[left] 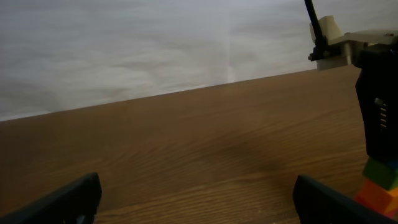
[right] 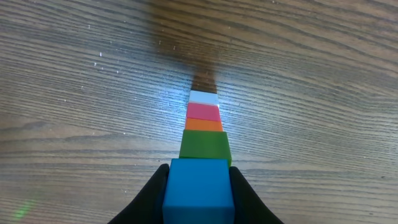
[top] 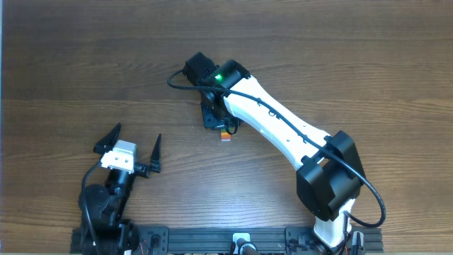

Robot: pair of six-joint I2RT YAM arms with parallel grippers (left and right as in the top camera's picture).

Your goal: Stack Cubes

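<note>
Right end effector (right: 199,198) pinching blue cube (right: 199,183), fingers pressed on its two sides. Blue cube tops stack (left: 377,186). Stack upright on tabletop (right: 74,93), long axis vertical. Below blue: green cube (right: 204,146), orange cube (right: 204,125), pink cube (right: 204,111), white cube (right: 204,98) lowest visible. Left end effector (top: 138,132) spread wide, well apart from stack.

Seen from above, the right gripper (top: 219,119) covers nearly all of the stack (top: 225,136) — a small orange sliver peeks out. From the left wrist, the stack's green cube (left: 382,173) and orange cube (left: 376,196) are cut by the frame edge. The blue cube (right: 198,190) atop the stack runs off the picture, its sides behind the fingers (right: 150,198).
</note>
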